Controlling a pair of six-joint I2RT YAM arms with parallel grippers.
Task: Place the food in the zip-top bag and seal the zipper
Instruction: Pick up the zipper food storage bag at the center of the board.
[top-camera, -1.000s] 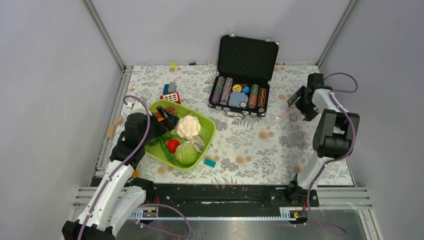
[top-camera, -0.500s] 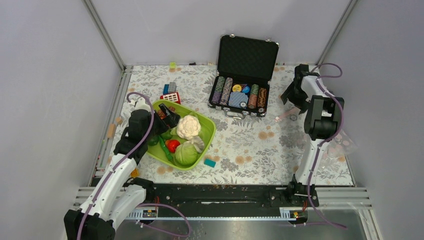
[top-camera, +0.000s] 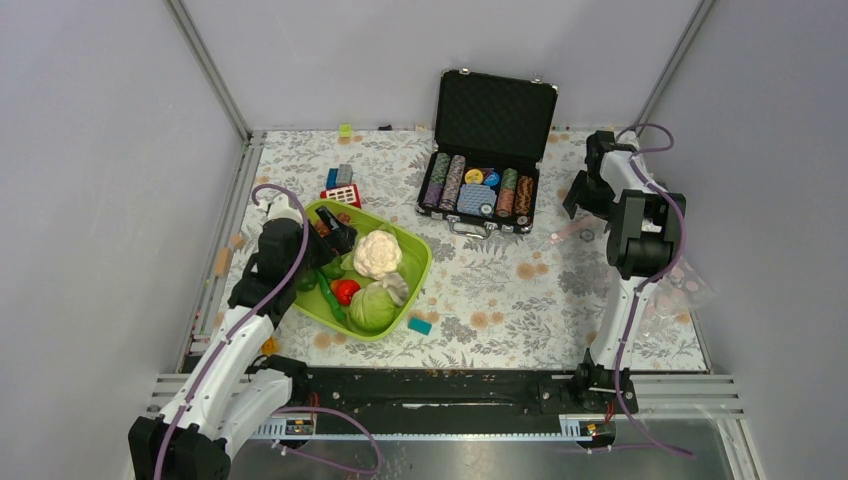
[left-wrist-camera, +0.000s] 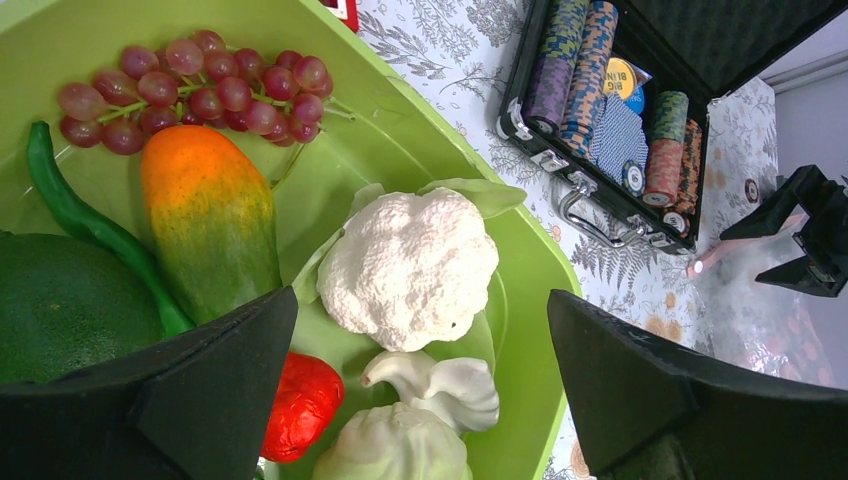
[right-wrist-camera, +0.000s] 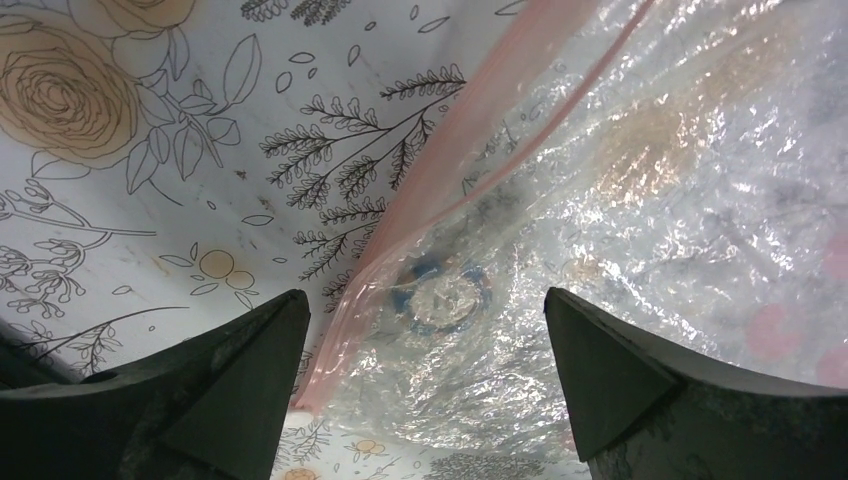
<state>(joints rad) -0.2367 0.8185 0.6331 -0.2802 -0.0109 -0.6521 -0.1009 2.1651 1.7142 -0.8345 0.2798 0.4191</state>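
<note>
2 tools with jaws apart: left tool (left-wrist-camera: 420, 400) over the food (left-wrist-camera: 210, 230) in the tray (left-wrist-camera: 540, 290), right tool (right-wrist-camera: 425, 380) over the bag (right-wrist-camera: 640, 200).
Risks judged: both film layers may be pinched at the zipper (right-wrist-camera: 470, 160), so the mouth would be kept shut; slick film may slip; the round cauliflower (left-wrist-camera: 410, 265) may pop free. Bag lies flat on the tabletop (right-wrist-camera: 130, 180), far right, clear, crinkly, pink-edged; 0 food seen inside.
</note>
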